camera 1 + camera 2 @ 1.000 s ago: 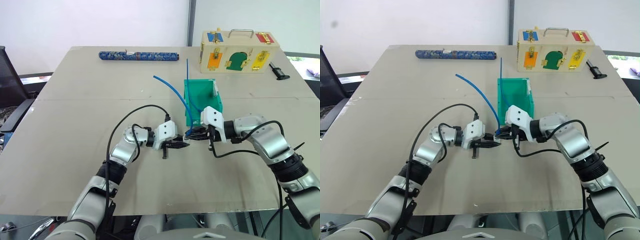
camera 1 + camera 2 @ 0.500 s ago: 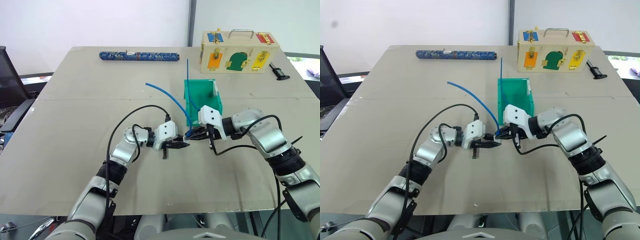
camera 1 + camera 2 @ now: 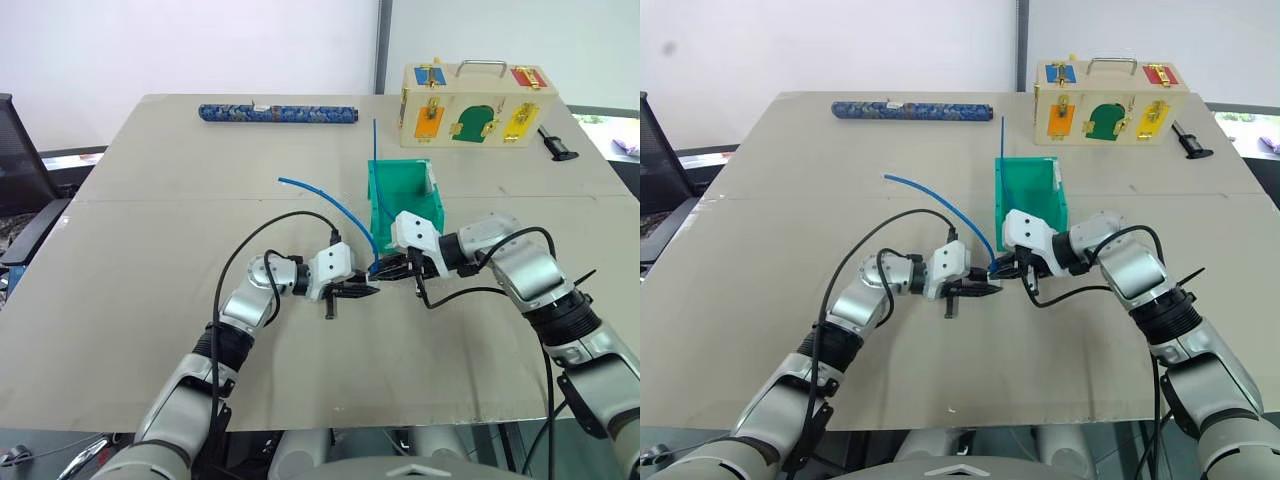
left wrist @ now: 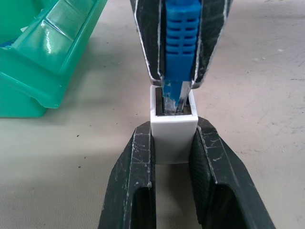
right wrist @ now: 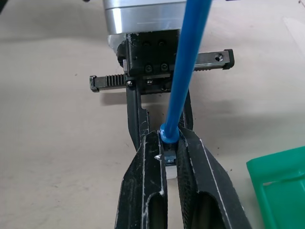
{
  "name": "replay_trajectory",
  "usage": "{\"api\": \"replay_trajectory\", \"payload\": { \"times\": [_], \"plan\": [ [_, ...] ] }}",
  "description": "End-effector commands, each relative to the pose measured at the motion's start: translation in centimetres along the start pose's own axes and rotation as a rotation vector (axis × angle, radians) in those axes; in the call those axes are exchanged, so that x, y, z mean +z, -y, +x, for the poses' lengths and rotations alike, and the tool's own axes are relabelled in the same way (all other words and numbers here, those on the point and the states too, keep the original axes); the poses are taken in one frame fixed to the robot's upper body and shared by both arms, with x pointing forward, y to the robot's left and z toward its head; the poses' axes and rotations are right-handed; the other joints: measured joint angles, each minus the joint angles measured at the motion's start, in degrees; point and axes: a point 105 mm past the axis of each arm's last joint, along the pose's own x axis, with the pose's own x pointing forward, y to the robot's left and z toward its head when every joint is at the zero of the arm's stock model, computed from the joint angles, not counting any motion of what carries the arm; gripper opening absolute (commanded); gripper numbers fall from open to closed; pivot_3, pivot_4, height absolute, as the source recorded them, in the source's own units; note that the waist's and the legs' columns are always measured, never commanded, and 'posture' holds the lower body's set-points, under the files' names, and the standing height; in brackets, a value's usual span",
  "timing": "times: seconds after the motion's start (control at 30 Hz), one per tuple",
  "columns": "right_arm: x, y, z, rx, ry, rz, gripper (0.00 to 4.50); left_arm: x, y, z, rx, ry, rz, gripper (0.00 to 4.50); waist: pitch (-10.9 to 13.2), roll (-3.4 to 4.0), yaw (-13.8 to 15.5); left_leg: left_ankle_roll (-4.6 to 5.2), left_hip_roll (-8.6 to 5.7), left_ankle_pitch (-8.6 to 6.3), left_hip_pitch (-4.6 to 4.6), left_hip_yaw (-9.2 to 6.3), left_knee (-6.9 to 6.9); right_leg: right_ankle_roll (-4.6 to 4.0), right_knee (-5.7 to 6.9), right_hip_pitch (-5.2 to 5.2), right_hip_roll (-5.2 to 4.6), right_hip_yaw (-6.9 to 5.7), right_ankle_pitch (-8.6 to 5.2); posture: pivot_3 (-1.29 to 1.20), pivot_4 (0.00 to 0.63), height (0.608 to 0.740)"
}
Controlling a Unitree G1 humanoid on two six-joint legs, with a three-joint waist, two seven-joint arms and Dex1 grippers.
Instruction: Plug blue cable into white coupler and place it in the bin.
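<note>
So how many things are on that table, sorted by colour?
Blue: 3 – the blue cable, a second thin blue cord standing in the bin, a patterned dark-blue tube
Green: 1 – the bin
White: 1 – the white coupler
Wood: 1 – a latch box
Black: 1 – a small tool
Total: 7

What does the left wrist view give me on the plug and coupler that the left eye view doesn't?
Left wrist view alone: the white coupler clamped between the left gripper fingers, with the blue cable plug tip entering its socket, pinched by the right gripper.

Left eye view alone: the cable's free length arcing away over the table, a second blue cord standing in the bin, the wooden latch box and patterned tube.

Both: the two grippers meeting beside the bin.
</note>
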Motion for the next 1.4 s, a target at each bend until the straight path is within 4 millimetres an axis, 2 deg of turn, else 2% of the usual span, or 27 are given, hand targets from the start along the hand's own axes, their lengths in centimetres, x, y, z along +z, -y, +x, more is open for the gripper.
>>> {"api": "replay_trajectory", "payload": {
  "times": [0.03,0.2,0.43,0.63,0.7,0.8,0.9,0.93,1.0,1.1,1.2,1.27,1.4],
  "plan": [
    [-5.5,-3.0,1.9,0.116,-0.158,0.137,0.0,0.8,-0.1,0.0,0.006,0.018,0.031,0.35,-0.2,0.03,0.0,0.0,0.0,0.0,0.01,0.0,0.0,0.0,0.0,0.02,0.0,0.0,0.0,0.0,0.15,0.74],
    [-5.7,-2.5,1.7,0.101,-0.167,0.135,0.0,0.8,-0.1,0.1,0.005,0.018,0.034,0.35,-0.2,0.06,0.0,0.0,0.0,0.0,0.06,0.01,0.0,0.0,0.0,0.06,0.01,0.0,0.0,0.0,0.15,0.74],
    [-4.9,-2.3,3.2,0.146,-0.148,0.183,0.0,0.9,0.0,0.2,-0.003,0.015,0.055,0.35,-0.3,0.07,-0.2,0.0,0.02,0.0,0.23,0.02,0.0,0.0,0.01,0.19,0.02,0.01,0.0,0.0,0.15,0.74],
    [-5.5,-2.7,3.5,0.179,-0.174,0.199,0.0,0.9,0.0,0.1,0.001,0.016,0.059,0.35,-0.3,0.08,-0.4,0.01,0.05,-0.01,0.75,0.03,-0.14,-0.01,0.02,0.54,0.03,0.09,-0.02,0.0,0.15,0.74],
    [-5.0,-2.1,3.4,0.142,-0.139,0.191,0.0,0.9,0.0,0.1,0.003,0.016,0.058,0.35,-0.3,0.08,-0.4,0.01,0.06,-0.01,0.88,0.03,-0.16,0.0,0.02,0.65,0.03,0.1,-0.02,0.0,0.15,0.74],
    [-2.9,0.1,3.1,0.012,-0.013,0.105,0.0,0.9,0.1,0.1,0.007,0.021,0.053,0.35,-0.3,0.07,-0.6,0.0,0.08,-0.01,0.96,0.02,-0.16,0.0,0.01,0.73,0.05,0.1,-0.03,0.0,0.15,0.74],
    [0.9,1.0,0.9,-0.07,0.178,0.053,0.98,1.3,-0.2,-0.3,0.03,0.04,0.033,0.35,-0.2,0.14,-1.1,0.0,0.11,-0.01,0.94,0.0,-0.16,0.01,0.01,0.72,0.06,0.1,-0.02,0.0,0.15,0.74],
    [2.1,1.4,-0.3,-0.137,0.226,0.007,1.42,1.6,-0.3,-0.6,0.038,0.048,0.021,0.35,-0.1,0.15,-1.1,0.0,0.1,-0.01,0.85,-0.02,-0.15,0.01,0.01,0.67,0.05,0.1,-0.02,0.0,0.15,0.74],
    [3.2,2.0,-1.7,-0.241,0.261,-0.058,2.41,1.9,-0.2,-0.9,0.044,0.055,0.009,0.35,-0.1,0.16,-1.1,0.0,0.08,0.0,0.43,-0.06,-0.11,0.01,0.02,0.3,0.01,0.12,0.0,0.0,0.15,0.74],
    [5.6,1.1,-4.5,-0.344,0.331,-0.087,3.68,2.7,-0.4,-1.6,0.069,0.073,-0.02,0.35,-0.1,0.16,-1.1,-0.02,0.03,0.01,-0.31,-0.12,0.07,0.01,0.33,-0.47,-0.12,0.13,0.01,0.0,0.15,0.74],
    [7.2,-0.9,-6.9,-0.418,0.383,-0.091,3.68,3.6,-0.9,-2.1,0.12,0.09,-0.039,0.35,-0.1,0.16,-0.7,-0.02,0.03,0.0,-0.43,-0.32,0.02,0.02,0.26,-0.53,-0.19,-0.03,-0.01,0.0,0.15,0.74],
    [6.8,-1.7,-7.9,-0.491,0.369,-0.074,3.68,4.3,-1.2,-2.1,0.149,0.097,-0.051,0.35,-0.1,0.16,-0.2,-0.02,0.01,0.0,-0.47,-0.43,-0.06,0.02,0.14,-0.52,-0.19,-0.13,-0.01,0.0,0.15,0.74],
    [5.4,-3.0,-10.2,-0.682,0.341,-0.014,3.68,7.6,-3.2,-2.5,0.219,0.177,-0.21,0.35,0.0,0.1,0.4,-0.01,-0.05,-0.01,-0.48,-0.54,-0.05,0.03,-0.01,-0.34,-0.21,-0.27,-0.01,0.0,0.15,0.74]
  ]
}}
